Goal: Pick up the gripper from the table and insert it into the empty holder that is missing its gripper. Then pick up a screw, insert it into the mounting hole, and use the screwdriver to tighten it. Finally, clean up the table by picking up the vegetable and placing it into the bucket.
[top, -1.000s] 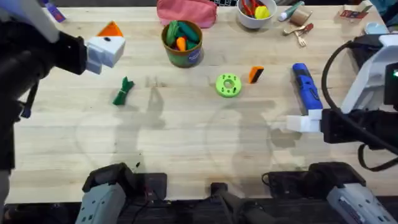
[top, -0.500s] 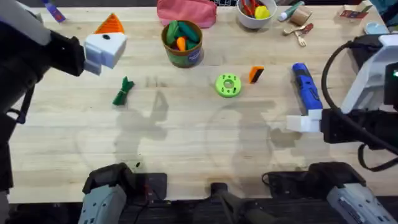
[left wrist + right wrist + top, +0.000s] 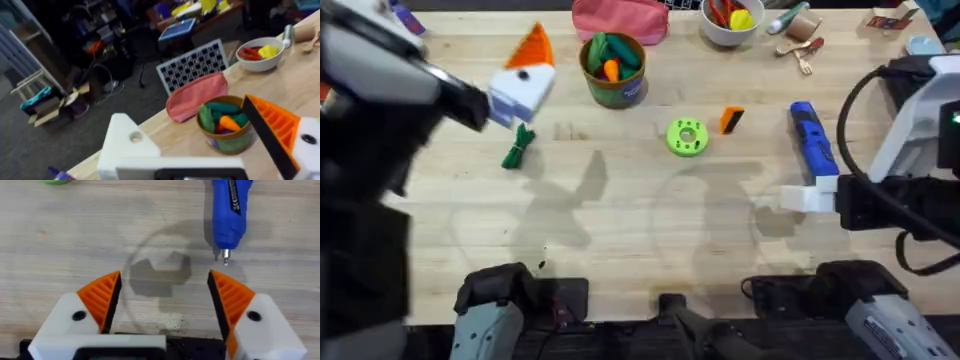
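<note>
My left gripper (image 3: 525, 75): raised over the table's far left, at about 10 o'clock from the table centre; one orange pad (image 3: 272, 127) in place on one side; the other side is a bare white holder (image 3: 127, 145) with a small dark hole; spread wide, nothing between the two sides
My right gripper (image 3: 162, 297): low over the wood at about 4 o'clock from centre; both orange ribbed fingertips (image 3: 102, 292) fitted; released, gap wide, bare table (image 3: 620, 220) between them
The gripper (image 3: 731, 120): loose orange wedge with a black side, lying on the table at about 1 o'clock from centre, just beside the green disc (image 3: 687, 137), on the disc's 2 o'clock side
Screwdriver (image 3: 811, 138): blue, lying flat right of the loose wedge; silver tip (image 3: 225, 256) points toward my right gripper, near it but apart
Vegetable (image 3: 518, 147): dark green, flat on the wood at about 9 o'clock from centre, just below my left gripper in the overhead view
Bucket (image 3: 613, 68): far side at 12 o'clock, upright; green and orange toys inside
Pink pouch (image 3: 618, 20): touching or just behind the bucket; I cannot tell which
White bowl (image 3: 732, 22): far edge, about 1 o'clock
</note>
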Motion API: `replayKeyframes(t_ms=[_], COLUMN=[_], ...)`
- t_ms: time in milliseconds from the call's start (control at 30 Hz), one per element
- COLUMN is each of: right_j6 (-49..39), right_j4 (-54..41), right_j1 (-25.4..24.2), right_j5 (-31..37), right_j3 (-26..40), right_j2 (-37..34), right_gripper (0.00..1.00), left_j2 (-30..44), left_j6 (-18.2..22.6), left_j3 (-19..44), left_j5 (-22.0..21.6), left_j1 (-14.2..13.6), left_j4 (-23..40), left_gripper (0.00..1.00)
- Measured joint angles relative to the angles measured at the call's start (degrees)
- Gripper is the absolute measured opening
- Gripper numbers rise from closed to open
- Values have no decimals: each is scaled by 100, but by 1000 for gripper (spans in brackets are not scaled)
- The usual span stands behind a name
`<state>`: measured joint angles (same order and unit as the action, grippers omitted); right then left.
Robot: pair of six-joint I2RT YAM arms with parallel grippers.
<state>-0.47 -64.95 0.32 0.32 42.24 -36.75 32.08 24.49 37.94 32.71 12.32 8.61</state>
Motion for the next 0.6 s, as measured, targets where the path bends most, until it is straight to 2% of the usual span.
replayKeyframes(t_ms=[267,467,600], right_j6=[0,0,0], right_j4=[0,0,0], right_j1=[0,0,0], right_j5=[-1,-1,-2], right_j3=[0,0,0], right_j2=[1,1,1], right_gripper=[994,994,994], left_j2=[-1223,-1711,-1866], left_j6=[-777,-1813,-2265], left_j3=[-1375,-2149,-2537], left_j5=[8,11,212], left_j1=[-470,-756,-1041], left_j4=[-1005,-1758,-2052], left_gripper=[987,988,987])
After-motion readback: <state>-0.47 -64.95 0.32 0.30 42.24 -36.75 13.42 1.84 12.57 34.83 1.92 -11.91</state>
